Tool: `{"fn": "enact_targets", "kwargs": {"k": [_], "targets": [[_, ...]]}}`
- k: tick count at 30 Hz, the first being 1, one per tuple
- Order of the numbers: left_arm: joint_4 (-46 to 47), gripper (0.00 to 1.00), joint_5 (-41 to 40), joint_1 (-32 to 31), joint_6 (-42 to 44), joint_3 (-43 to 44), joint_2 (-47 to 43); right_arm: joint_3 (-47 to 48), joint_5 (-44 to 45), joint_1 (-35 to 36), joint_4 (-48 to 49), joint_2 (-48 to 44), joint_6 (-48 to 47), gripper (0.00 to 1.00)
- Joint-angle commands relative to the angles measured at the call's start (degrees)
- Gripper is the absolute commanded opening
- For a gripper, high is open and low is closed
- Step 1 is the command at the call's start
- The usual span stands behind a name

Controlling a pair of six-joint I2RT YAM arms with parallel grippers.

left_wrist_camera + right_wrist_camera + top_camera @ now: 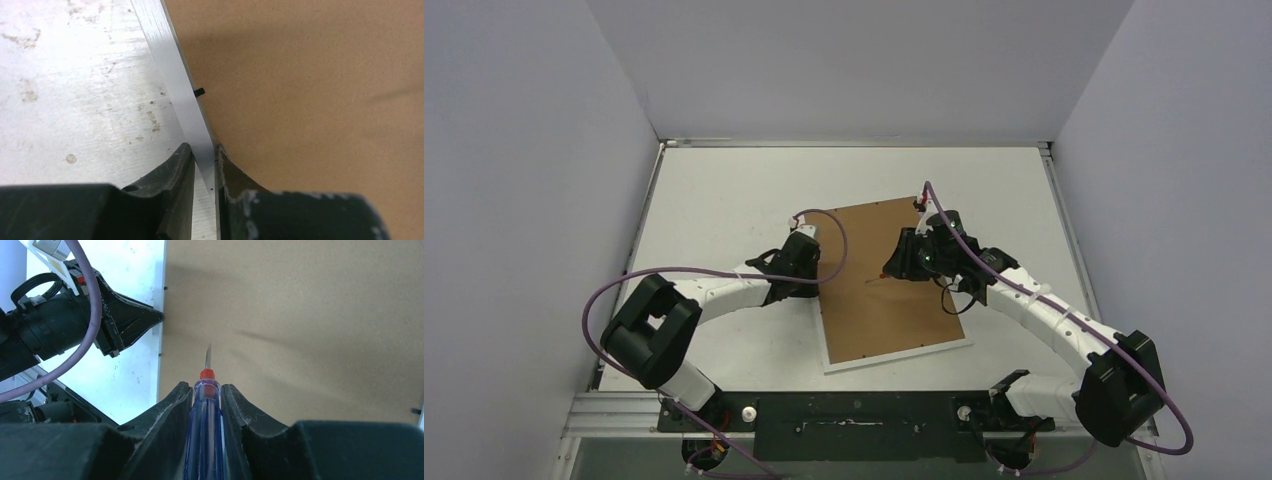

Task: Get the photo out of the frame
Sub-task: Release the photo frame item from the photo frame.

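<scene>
Mid-desk, the frame (889, 320) lies back-up, hiding the photo. Left gripper (205, 159) pinches its left strip; right gripper (206, 390) clamps a screwdriver (206, 415), tip over its brown back.

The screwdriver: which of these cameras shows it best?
The right wrist view: the screwdriver fills the foreground, blue handle, red collar and metal tip, clamped in the right gripper. The top external view shows only a red speck beside that gripper. The left wrist view does not show it.

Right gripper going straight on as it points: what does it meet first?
The right gripper holds a screwdriver; its tip likely meets the brown backing board first, not the left gripper; depth unclear.
</scene>
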Motion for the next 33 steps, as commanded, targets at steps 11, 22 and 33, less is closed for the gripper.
{"fn": "enact_targets", "kwargs": {"k": [11,22,33], "targets": [[8.9,0.06,10.8,-0.4,3.0,-5.9,-0.2,-1.8,-6.9,-0.8,10.7,3.2,0.4,0.0],[13.3,0.15,12.2,2.9,-3.9,-10.5,-3.0,-2.3,-15.5,-2.4,26.1,12.9,2.8,0.0],[20.6,0.14,13.4,3.1,-9.3,-16.2,-0.8,-1.3,-19.2,-2.6,33.2,21.2,1.2,0.0]]}}
